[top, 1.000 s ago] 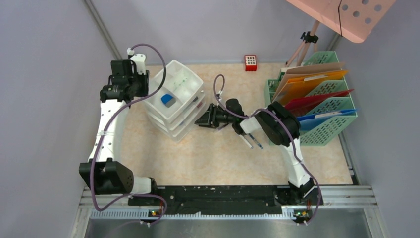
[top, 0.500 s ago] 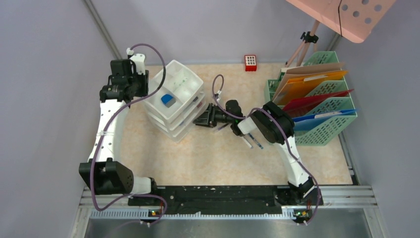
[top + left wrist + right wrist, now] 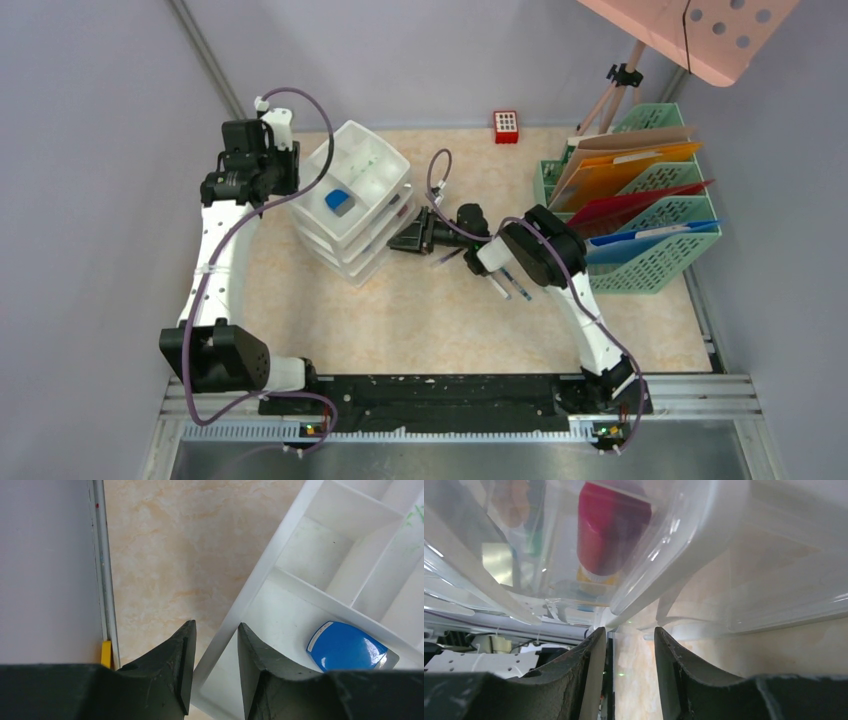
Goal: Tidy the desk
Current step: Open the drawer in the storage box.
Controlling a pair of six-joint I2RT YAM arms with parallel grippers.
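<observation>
The beige marbled desk (image 3: 420,320) holds a white drawer unit (image 3: 365,165) at the back left. A blue object (image 3: 339,201) lies in its top tray. My left gripper (image 3: 278,178) sits at the tray's left edge. In the left wrist view the gripper (image 3: 215,625) straddles the tray's white rim (image 3: 280,545), closed on it, with the blue object (image 3: 345,647) to the right. My right gripper (image 3: 400,240) meets the front of a clear drawer. In the right wrist view the gripper (image 3: 629,630) is slightly open and empty under that drawer (image 3: 674,540), which holds a red cylinder (image 3: 611,525).
A green mesh file rack (image 3: 660,230) with coloured folders stands at the right. A red block with holes (image 3: 506,126) sits by the back wall. Three pens (image 3: 510,285) lie under the right arm. A black rail (image 3: 450,390) runs along the near edge.
My right gripper has barely moved. The left arm has not moved.
</observation>
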